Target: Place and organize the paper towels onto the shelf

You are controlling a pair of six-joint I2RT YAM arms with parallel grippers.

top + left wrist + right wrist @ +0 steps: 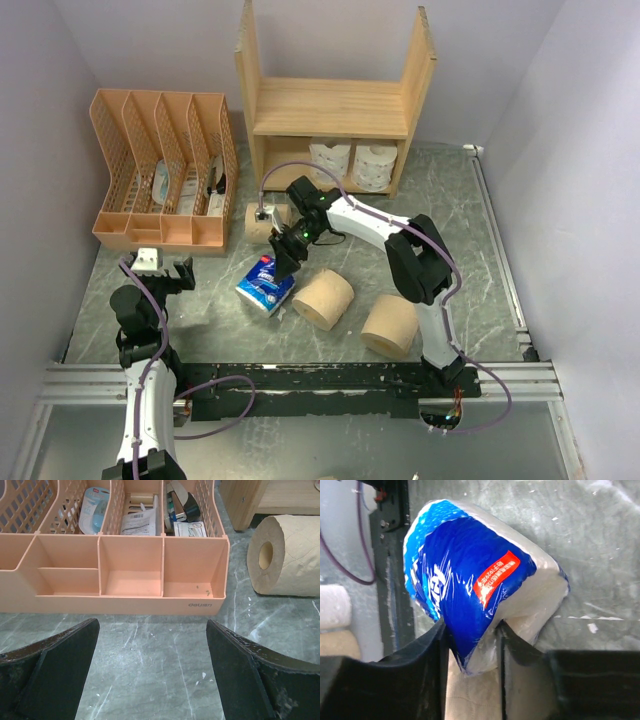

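a peach mesh organizer [112, 150] stands at the far left of the grey-green marbled table [470, 220], its slanted dividers rising toward the far side. its low front trays [130, 580] face near. the slots behind them hold a pale blue-and-white pack [95, 510], a barcoded packet [140, 522] and a dark object [189, 505]. aluminium rails [90, 385] run along the near edge.

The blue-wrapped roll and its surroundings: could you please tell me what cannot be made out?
Blue-wrapped roll, right wrist view: near end hidden by the right end effector; label print too small.
White rolls, top view: tops hidden by the shelf board.
Organizer contents, left wrist view: cut off by top edge.
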